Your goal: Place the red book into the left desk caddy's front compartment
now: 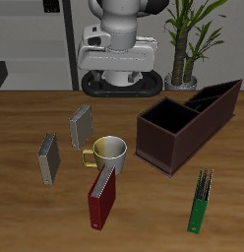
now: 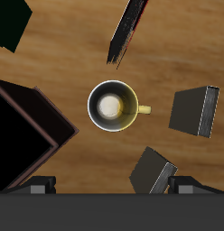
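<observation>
a wooden table (image 1: 26,212) is carrying a mug (image 1: 109,153) at centre, red book (image 1: 102,199) at six o'clock, two grey books (image 1: 81,126) at ten, desk caddy (image 1: 186,123) at two, green book (image 1: 200,200) at four.

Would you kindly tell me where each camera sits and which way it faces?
Exterior view: high before the table, looking down and back at the robot's white base, with the left desk caddy, the mug and the red book.
Wrist view: on the end effector, looking straight down at the mug; its dark housing and both fingers show.
Shared: mug, red book, caddy, two grey books.
</observation>
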Tool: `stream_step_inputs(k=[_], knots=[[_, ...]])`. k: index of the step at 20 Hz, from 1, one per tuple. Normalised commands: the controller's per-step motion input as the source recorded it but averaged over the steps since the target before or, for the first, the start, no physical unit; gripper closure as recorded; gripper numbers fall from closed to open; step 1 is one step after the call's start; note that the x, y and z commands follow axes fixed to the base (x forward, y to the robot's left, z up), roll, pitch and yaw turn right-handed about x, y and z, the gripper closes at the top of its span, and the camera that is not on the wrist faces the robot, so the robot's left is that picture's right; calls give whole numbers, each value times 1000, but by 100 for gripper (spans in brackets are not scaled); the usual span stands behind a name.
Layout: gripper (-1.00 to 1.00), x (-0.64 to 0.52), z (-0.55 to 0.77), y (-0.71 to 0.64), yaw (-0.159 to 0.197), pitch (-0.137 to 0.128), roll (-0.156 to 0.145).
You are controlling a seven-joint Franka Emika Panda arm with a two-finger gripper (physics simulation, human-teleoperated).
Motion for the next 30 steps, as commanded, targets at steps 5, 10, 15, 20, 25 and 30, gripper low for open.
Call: stream_step_inputs(k=[5, 10, 15, 20, 25, 30], knots=[[-100, 351, 64, -18, -4, -8, -24], [-100, 279, 88, 65, 6, -13, -26], [-100, 327, 113, 41, -9, -26, -16], [-100, 327, 128, -102, -18, -39, 22], [-100, 320, 30, -176, 18, -18, -10], [-100, 289, -76, -258, 5, -1, -23]])
